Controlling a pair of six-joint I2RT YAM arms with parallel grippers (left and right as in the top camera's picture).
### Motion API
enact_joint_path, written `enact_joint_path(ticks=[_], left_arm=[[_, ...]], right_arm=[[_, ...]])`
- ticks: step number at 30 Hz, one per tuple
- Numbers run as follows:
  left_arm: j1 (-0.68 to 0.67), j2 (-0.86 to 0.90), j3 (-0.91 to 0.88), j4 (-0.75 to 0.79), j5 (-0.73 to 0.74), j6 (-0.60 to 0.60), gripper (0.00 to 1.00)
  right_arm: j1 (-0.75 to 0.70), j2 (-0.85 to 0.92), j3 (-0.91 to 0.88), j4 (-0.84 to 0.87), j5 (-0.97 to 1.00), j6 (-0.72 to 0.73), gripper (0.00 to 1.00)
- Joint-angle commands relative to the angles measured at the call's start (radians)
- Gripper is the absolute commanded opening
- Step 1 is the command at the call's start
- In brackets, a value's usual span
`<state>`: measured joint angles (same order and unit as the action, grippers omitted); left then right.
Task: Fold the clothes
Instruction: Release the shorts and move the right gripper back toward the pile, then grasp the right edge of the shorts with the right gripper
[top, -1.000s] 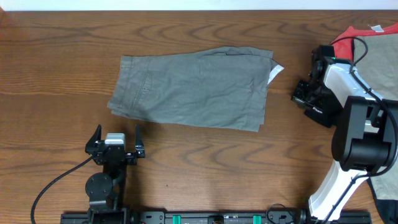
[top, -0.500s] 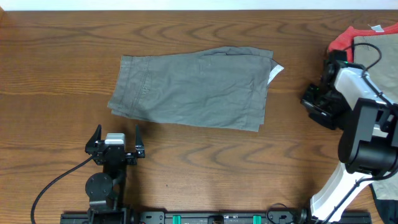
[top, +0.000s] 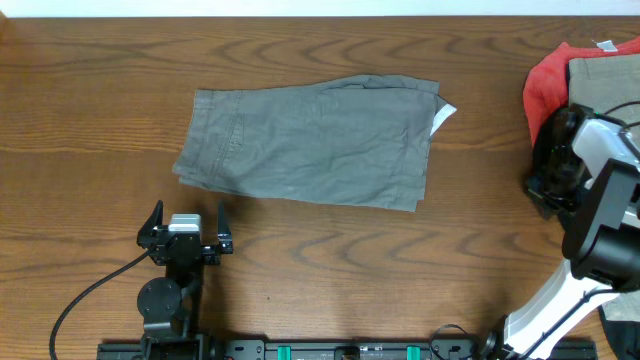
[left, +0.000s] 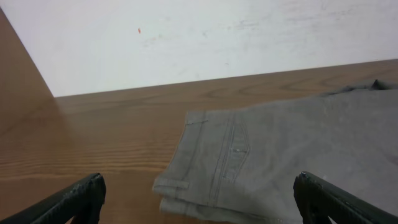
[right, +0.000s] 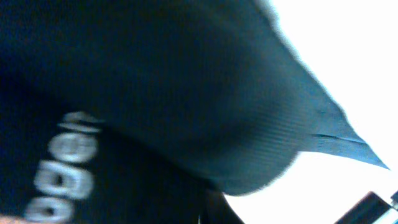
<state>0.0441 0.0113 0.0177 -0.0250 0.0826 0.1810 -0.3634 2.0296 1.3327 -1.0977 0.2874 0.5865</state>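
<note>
The grey-olive shorts (top: 310, 145) lie folded flat in the middle of the table, waistband and pocket at the left; they also show at the lower right of the left wrist view (left: 292, 162). My left gripper (top: 185, 225) is open and empty just in front of their left end (left: 199, 193). My right gripper (top: 548, 170) is at the table's right edge beside a red-orange garment (top: 545, 85) and a beige garment (top: 605, 85); its fingers are hidden under the arm. The right wrist view is filled by black fabric with a white logo (right: 124, 93), very close and blurred.
A white label (top: 444, 116) sticks out at the shorts' right end. The pile of other garments sits at the far right edge. Bare wood (top: 330, 260) lies in front of the shorts. A white wall (left: 186, 37) rises behind the table.
My right arm has swung to the right, away from the shorts and up against the pile, leaving more of the red-orange garment in view. The left arm and the shorts have not moved.
</note>
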Motion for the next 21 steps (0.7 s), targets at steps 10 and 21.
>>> enact_joint_path(ticks=[10,21], left_arm=[[0.003,0.000,-0.014,-0.037,0.029,0.001,0.98],[0.003,0.000,-0.014,-0.037,0.029,0.001,0.98]], right_arm=[[0.087,-0.495,0.027,0.164,-0.451,-0.225,0.93],[0.359,-0.419,0.027,0.245,-0.490,-0.212,0.99]])
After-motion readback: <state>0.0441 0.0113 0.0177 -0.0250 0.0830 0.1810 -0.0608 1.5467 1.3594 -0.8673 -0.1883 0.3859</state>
